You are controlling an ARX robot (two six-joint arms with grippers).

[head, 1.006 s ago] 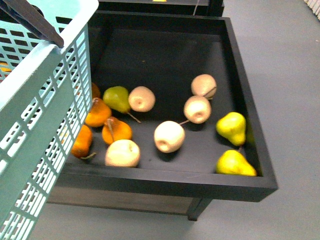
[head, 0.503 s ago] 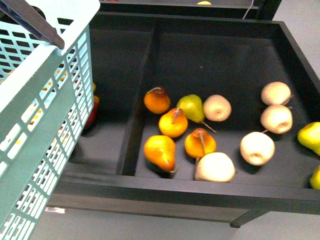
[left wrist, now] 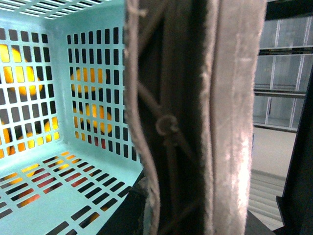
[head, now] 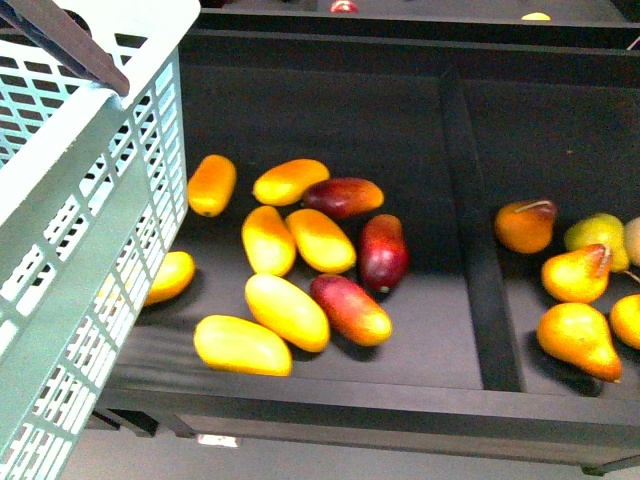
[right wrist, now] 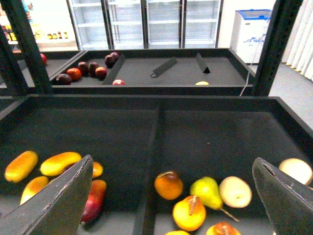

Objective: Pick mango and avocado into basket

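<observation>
The light teal basket (head: 90,210) fills the left of the front view, its brown handle (head: 62,40) at the top corner. My left gripper (left wrist: 181,215) is shut on the basket by that handle (left wrist: 171,122), and the slotted basket floor (left wrist: 58,196) below it holds nothing. Several yellow mangoes lie in a black bin compartment, one mango (head: 287,311) near the front and another mango (head: 290,181) further back. My right gripper (right wrist: 173,200) hangs open above the bin divider (right wrist: 149,161), fingers (right wrist: 63,200) wide apart, holding nothing. No avocado is in view.
Dark red-blushed mangoes (head: 383,252) lie among the yellow ones. Orange pears (head: 578,340) and a green pear (right wrist: 208,192) fill the compartment to the right, past a black divider (head: 478,280). Behind it stands another black bin (right wrist: 146,73) with dark red fruits (right wrist: 83,71).
The front view has swung left along the bins. The pale round fruits and green pears slid out to the right and the mango compartment came into sight. The basket keeps its place in the view.
</observation>
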